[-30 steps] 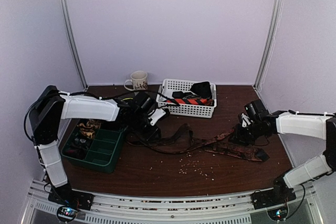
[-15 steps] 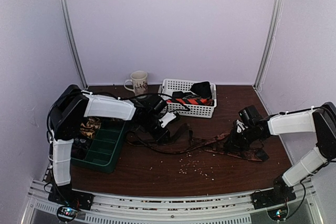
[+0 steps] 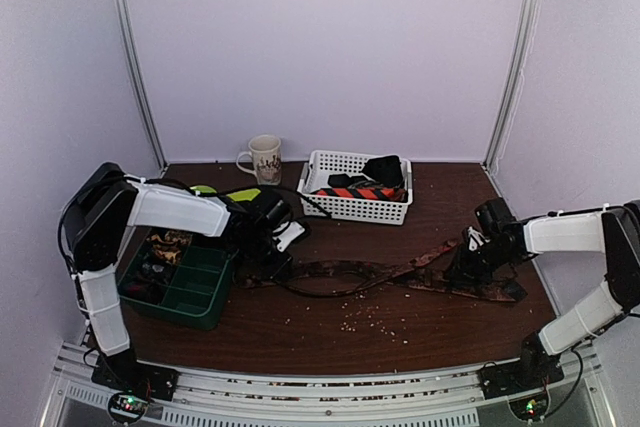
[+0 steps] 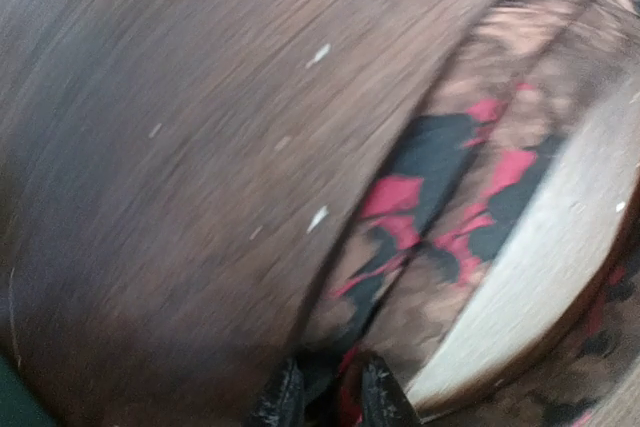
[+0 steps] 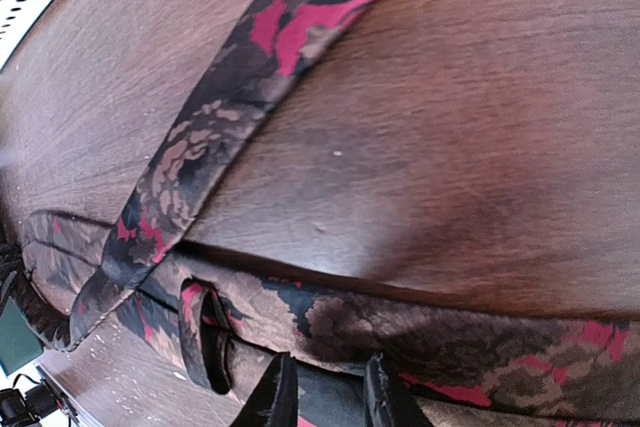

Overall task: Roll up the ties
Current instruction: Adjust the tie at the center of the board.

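Observation:
A long brown patterned tie (image 3: 360, 270) with red and black patches lies stretched across the table, folded back on itself at the left end. My left gripper (image 3: 270, 259) is at its left end. In the left wrist view the tie's fabric (image 4: 450, 187) sits between the nearly closed fingers of this gripper (image 4: 328, 402). My right gripper (image 3: 470, 265) is shut on the wide right part. In the right wrist view its tips (image 5: 325, 397) pinch the tie (image 5: 420, 332) next to the keeper loop (image 5: 205, 337). An orange-red striped tie (image 3: 362, 192) and black ties (image 3: 383, 169) lie in the basket.
A white basket (image 3: 330, 209) stands at the back centre, with a mug (image 3: 264, 155) to its left. A green compartment tray (image 3: 200, 292) sits beside the left arm and holds a brown patterned coil (image 3: 170, 242). Pale crumbs (image 3: 370, 319) are scattered in front of the tie.
The left gripper has drawn back left toward the tray and the right gripper has shifted right. The tie's slack loops have pulled out into a nearly straight line.

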`<state>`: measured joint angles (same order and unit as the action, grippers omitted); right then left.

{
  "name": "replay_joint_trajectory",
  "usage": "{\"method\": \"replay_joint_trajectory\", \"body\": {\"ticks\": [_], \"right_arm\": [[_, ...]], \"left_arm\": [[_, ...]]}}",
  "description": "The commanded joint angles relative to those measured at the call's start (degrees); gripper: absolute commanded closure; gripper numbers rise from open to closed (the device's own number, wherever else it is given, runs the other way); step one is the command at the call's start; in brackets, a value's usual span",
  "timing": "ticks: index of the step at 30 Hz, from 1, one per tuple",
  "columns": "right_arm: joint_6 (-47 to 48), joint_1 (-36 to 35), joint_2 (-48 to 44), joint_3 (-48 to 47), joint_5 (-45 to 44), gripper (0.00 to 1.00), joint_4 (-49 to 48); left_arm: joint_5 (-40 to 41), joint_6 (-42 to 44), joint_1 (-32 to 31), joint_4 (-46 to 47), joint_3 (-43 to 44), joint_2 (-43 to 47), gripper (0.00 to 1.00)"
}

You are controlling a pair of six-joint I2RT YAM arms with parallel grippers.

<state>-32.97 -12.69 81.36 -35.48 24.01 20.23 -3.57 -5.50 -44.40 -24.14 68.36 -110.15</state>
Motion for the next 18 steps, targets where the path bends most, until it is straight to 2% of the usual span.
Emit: {"method": "replay_joint_trajectory", "body": {"ticks": [1, 4, 7, 11, 13, 18], "right_arm": [[2.3, 1.5, -1.1, -0.8, -1.2, 0.75, 3.9], [3.2, 2.7, -1.8, -1.8, -1.3, 0.74, 5.0], [4.5, 2.9, -2.9, -2.7, -0.8, 0.72, 6.0], [5.3, 2.9, -5.4, -3.7, 1.0, 0.68, 5.9], [5.1, 2.9, -6.2, -4.2, 2.2, 0.65, 5.5], [4.1, 2.9, -6.7, -4.7, 5.5, 0.56, 3.7]], "left_arm": [[6.5, -2.6, 0.6, -4.9, -1.6, 2.6, 0.78], [7.1, -2.7, 0.8, -5.9, -0.7, 4.1, 0.78], [2.7, -0.5, 0.5, -4.6, -0.1, 6.7, 0.77], [-3.6, 4.2, -2.7, -0.5, 1.3, 9.6, 0.65], [-5.4, 5.1, -3.5, -0.8, 4.0, 7.1, 0.62], [-8.8, 5.6, -5.2, 0.6, 10.8, -1.0, 0.62]]}}
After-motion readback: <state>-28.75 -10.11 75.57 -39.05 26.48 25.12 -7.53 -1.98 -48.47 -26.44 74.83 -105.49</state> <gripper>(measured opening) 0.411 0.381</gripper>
